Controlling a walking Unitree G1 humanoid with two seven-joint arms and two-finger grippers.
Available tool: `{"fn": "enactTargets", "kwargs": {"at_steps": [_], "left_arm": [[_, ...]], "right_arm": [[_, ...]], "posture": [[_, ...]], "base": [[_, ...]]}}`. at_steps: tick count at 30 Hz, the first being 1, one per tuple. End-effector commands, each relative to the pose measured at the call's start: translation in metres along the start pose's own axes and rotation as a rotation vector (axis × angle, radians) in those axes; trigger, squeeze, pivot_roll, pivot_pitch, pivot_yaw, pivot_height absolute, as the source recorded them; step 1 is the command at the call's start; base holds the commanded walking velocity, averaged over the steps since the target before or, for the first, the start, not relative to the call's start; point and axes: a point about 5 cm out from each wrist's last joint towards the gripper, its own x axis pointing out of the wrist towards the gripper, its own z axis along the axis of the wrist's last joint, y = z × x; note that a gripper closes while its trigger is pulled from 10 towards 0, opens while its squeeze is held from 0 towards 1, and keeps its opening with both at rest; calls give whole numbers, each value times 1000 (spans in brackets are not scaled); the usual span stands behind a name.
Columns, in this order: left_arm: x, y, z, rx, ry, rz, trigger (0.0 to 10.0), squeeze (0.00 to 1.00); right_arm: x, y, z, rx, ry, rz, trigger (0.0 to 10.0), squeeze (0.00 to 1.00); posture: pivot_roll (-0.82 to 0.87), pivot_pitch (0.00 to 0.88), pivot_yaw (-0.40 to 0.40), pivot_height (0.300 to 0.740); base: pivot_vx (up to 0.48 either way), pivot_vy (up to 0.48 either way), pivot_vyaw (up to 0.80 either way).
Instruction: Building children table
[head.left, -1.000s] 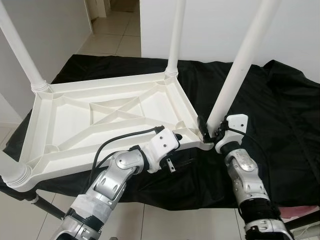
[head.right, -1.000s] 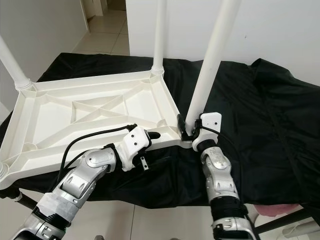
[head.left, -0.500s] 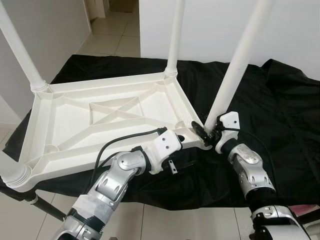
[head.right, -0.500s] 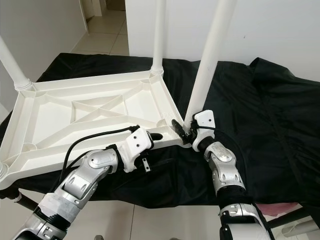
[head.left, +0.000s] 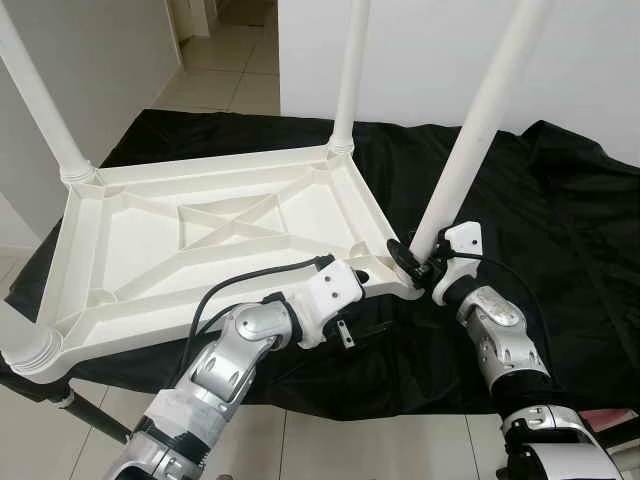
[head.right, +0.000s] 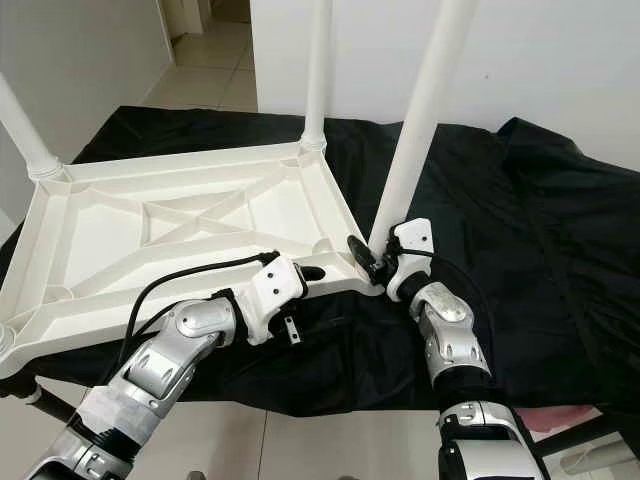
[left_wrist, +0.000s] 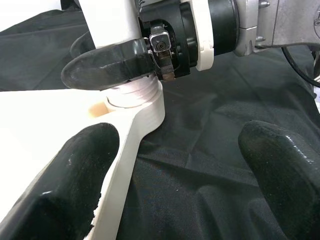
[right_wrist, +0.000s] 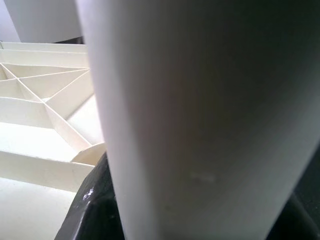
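A white plastic children's table (head.left: 130, 262) lies upside down on a black cloth (head.left: 560, 220), with its legs pointing up. At the near right corner, my right gripper (head.left: 413, 262) is shut around the base of one tilted leg (head.left: 470, 140). One black finger (left_wrist: 105, 65) curls around that leg just above its socket (left_wrist: 137, 97). Up close, the leg (right_wrist: 190, 125) fills the right wrist view. My left gripper (head.right: 318, 272) is open at the table's near rim beside that corner. One finger (left_wrist: 75, 185) lies over the rim, the other (left_wrist: 280, 165) over the cloth.
Three other legs stand upright: far left (head.left: 45, 110), far middle (head.left: 350, 80) and near left (head.left: 25, 345). A white wall (head.left: 420, 50) rises behind the cloth. Tiled floor (head.left: 230, 60) runs off at the back left, and a pink object (head.left: 610, 425) shows at the lower right.
My right wrist has turned and its forearm has swung right, so the finger now hooks across the leg's base. The left arm has shifted slightly toward the corner.
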Motion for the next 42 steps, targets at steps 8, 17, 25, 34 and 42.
{"fn": "enactTargets", "kwargs": {"at_steps": [8, 17, 25, 34, 42], "left_arm": [[1, 4, 0, 20, 7, -4, 10000, 0], [1, 4, 1, 20, 5, -3, 10000, 0], [0, 13, 5, 24, -1, 30, 10000, 0], [2, 16, 7, 29, -11, 37, 10000, 0], [0, 19, 8, 36, -12, 48, 10000, 0]], "right_arm": [[-1, -4, -2, 44, -36, -214, 10000, 0], [0, -8, 5, 122, -56, -494, 10000, 0], [-3, 14, 0, 94, -9, -790, 10000, 0], [6, 30, 0, 83, -7, -815, 10000, 0], [2, 19, 4, 69, 1, -810, 10000, 988]], "posture": [[-38, 0, -16, 740], [-41, 0, -13, 740], [-38, 0, -15, 740], [-42, 0, -18, 740], [-30, 0, -22, 740]], "base": [[0, 0, 0], [0, 0, 0], [0, 0, 0], [0, 0, 0], [0, 0, 0]]}}
